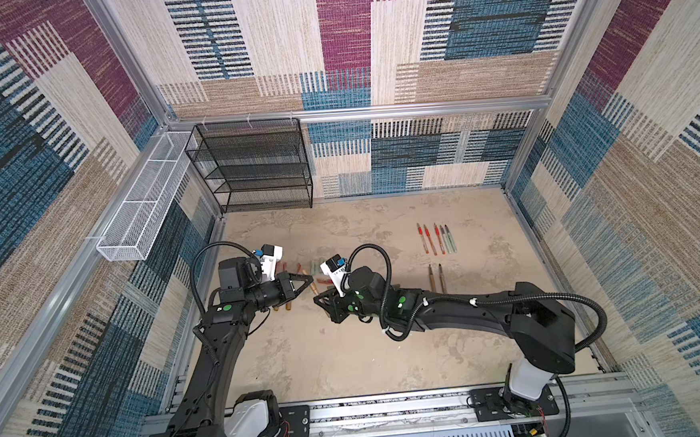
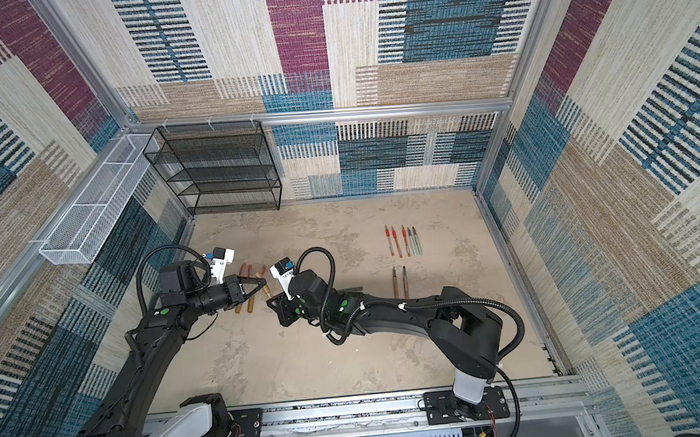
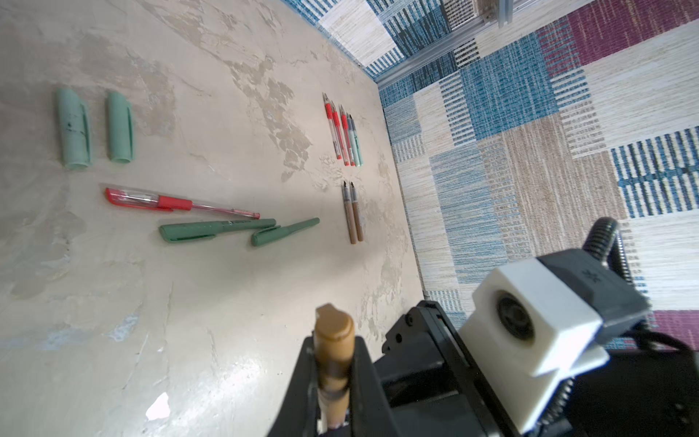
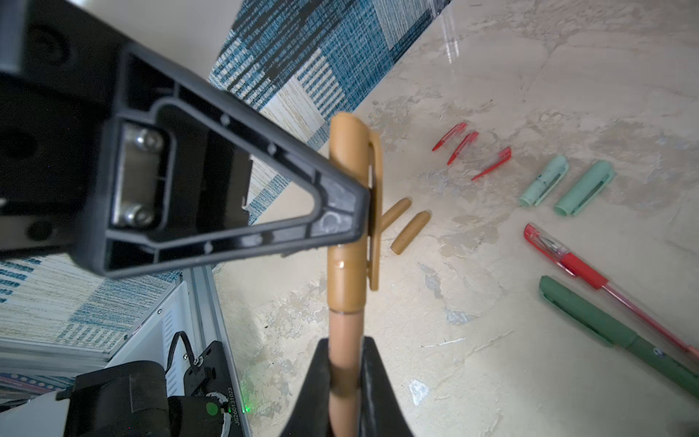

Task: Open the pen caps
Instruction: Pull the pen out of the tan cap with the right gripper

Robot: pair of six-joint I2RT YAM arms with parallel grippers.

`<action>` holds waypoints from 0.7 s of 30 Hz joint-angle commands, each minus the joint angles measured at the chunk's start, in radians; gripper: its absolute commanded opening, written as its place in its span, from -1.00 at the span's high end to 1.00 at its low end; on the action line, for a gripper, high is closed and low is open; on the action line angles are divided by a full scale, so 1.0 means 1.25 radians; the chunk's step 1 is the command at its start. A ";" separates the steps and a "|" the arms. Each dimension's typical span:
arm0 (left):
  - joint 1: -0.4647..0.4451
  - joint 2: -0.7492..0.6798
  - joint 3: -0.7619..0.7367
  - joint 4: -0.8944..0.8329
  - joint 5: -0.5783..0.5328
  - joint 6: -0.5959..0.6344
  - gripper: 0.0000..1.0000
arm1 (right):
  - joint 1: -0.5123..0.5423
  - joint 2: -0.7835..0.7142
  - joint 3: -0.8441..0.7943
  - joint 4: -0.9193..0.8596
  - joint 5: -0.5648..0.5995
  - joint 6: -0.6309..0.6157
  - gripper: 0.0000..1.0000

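Gripping one bronze pen (image 4: pixel 342 329); left gripper (image 3: pixel 333 352) clamped on its cap (image 4: pixel 348 159), right gripper (image 4: pixel 344 352) on its barrel; seven bare pens (image 1: pixel 428 239) done, upper right; three capped pens (image 3: pixel 181 202) wait.

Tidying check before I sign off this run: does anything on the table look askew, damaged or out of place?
Nothing looks damaged or spilled. Only the capped red pen and two dark green pens lie at loose angles, unlike the uncapped pens, which sit in neat parallel rows.
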 commanded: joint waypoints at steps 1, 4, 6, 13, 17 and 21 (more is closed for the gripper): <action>0.026 0.012 0.026 0.093 -0.150 -0.002 1.00 | 0.002 -0.029 -0.036 -0.143 0.007 0.022 1.00; 0.027 0.016 0.025 0.102 -0.167 -0.006 1.00 | 0.000 -0.065 -0.093 -0.104 0.014 0.034 1.00; 0.028 0.017 0.021 0.106 -0.178 -0.006 1.00 | 0.000 -0.069 -0.110 -0.099 0.016 0.036 1.00; 0.037 0.018 0.026 0.092 -0.200 0.008 1.00 | -0.004 -0.112 -0.160 -0.093 0.045 0.045 1.00; 0.035 0.030 0.027 0.049 -0.210 0.073 1.00 | -0.019 -0.152 -0.170 -0.147 0.100 0.063 1.00; 0.018 0.042 0.008 0.008 -0.277 0.177 1.00 | -0.071 -0.207 -0.217 -0.162 0.116 0.085 1.00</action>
